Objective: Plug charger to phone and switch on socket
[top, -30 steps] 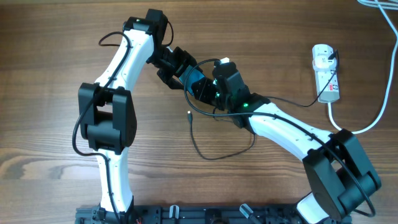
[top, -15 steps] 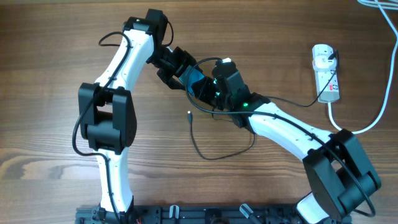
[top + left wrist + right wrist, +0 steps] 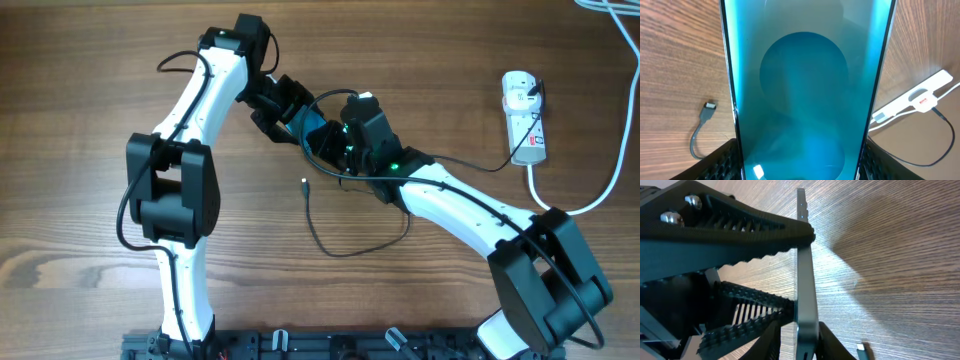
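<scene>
Left arm (image 3: 210,90) arched, left fingers (image 3: 727,160) clamp phone (image 3: 805,90); right arm (image 3: 450,205) extended, right fingers (image 3: 740,225) narrow, grip unclear.

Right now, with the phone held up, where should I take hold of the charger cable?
Probably the short straight stretch just behind the connector tip of the charger cable, coming straight down and pinching across it. The tip lies flat on the table, out in the open, pointing roughly toward the phone; further back the cable curls into a loop.
</scene>
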Controlling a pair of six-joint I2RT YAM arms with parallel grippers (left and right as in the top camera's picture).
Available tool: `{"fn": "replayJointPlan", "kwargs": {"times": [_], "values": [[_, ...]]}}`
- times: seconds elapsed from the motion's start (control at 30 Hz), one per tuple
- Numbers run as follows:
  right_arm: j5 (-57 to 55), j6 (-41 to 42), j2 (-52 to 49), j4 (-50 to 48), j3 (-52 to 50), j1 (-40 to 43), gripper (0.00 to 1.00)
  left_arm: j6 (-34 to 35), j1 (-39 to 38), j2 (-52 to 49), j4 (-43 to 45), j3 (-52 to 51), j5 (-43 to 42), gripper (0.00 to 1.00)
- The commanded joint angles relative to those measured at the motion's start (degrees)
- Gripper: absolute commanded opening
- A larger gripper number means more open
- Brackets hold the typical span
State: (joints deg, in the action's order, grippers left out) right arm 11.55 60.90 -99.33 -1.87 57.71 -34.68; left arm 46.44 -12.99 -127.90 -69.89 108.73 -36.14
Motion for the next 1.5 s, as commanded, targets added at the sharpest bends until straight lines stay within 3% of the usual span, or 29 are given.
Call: {"fn": "replayJointPlan", "kwargs": {"times": [0.0,0.7,0.73,0.83,0.9,1.23,1.47], "values": [[0.44,1.20,-0.63,1.20,1.60,-0.20,0.20,0.59,-1.01,-0.24,0.76,1.36,0.04,0.04],[-1.70,2.25,-0.63,1.51,1.60,-0.20,0.05,0.76,-1.05,-0.24,0.81,1.36,0.04,0.04],[-1.73,2.27,-0.63,1.51,1.60,-0.20,0.05,0.76,-1.05,-0.24,0.81,1.36,0.04,0.08],[-2.29,2.27,-0.63,1.55,1.60,-0.20,0.05,0.72,-1.05,-0.24,0.72,1.36,0.02,0.69],[-2.64,2.23,-0.63,1.53,1.60,-0.20,0.05,0.68,-1.03,-0.22,0.66,1.36,0.00,0.98],[-4.24,1.68,-0.61,1.53,1.60,0.15,0.05,-4.09,-0.98,3.02,-0.22,1.36,0.07,1.00],[-1.40,-2.49,2.60,5.44,1.60,5.25,0.05,-9.81,-0.50,7.34,-2.16,1.36,5.62,1.00]]}}
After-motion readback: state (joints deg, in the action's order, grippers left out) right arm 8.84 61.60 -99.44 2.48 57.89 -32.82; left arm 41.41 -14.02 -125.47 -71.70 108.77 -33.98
